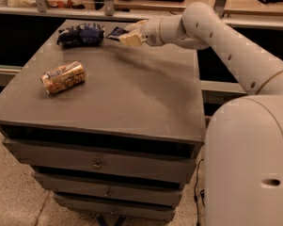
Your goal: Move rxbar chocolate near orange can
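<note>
Surface [131,93]: a grey flat top on a cabinet, filling the middle and left of the scene.
Drawers [98,164]: stacked under the near edge of the surface, each front with a small knob at its middle.
Orange can [63,77]: lying on its side on the left part of the surface, toward the near side. It is orange-gold with pale markings, and its right end sits a little farther back than its left.
Snack bag [81,34]: dark blue with white print, crumpled, at the far left of the surface and well apart from the orange can.
Rxbar chocolate [116,32]: a small flat bar in a black wrapper at the far side of the surface, just right of the snack bag. It is well apart from the orange can, which lies nearer and farther left.
Hand [128,32]: pale beige, at the far side of the surface, pointing left, right at the bar's right end. It is shut, but I cannot tell whether it has hold of the bar.
Arm [216,36]: white and jointed, reaching from the right across the far right part of the surface toward the left.
Robot body [249,164]: a white rounded shell filling the near right corner.
Floor [14,192]: pale and speckled, seen at the near left beside the cabinet.
</note>
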`<state>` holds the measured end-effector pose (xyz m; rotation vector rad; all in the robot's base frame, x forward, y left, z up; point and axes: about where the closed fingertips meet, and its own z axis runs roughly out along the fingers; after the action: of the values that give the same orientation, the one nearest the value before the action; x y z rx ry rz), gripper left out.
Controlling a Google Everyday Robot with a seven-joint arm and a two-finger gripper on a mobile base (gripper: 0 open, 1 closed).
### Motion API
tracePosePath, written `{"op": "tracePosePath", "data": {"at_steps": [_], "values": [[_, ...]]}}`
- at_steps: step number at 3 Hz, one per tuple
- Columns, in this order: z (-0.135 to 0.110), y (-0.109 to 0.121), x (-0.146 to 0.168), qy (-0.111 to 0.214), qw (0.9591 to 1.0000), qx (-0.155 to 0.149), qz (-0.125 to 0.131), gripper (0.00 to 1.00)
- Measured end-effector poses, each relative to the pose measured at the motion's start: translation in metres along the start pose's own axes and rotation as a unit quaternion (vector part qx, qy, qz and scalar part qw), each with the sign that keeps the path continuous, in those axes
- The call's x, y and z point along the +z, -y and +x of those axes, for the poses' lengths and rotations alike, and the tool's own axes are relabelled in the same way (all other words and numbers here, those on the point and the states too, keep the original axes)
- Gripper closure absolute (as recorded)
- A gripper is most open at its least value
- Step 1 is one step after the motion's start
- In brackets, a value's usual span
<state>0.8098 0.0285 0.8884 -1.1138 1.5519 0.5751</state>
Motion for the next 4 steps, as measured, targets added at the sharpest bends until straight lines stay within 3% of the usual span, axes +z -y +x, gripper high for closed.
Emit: {"op": "tracePosePath", "data": {"at_steps": [1,2,3,4], "values": [[0.004,-0.053,0.012,-0.010,0.9962,-0.001,-0.086,1.00],[0.006,-0.088,0.021,-0.016,0.9910,0.001,-0.133,1.00],[0.001,-0.105,0.030,-0.024,0.9906,0.013,-0.134,1.00],[-0.006,-0.105,0.039,-0.025,0.9935,0.025,-0.108,1.00]]}}
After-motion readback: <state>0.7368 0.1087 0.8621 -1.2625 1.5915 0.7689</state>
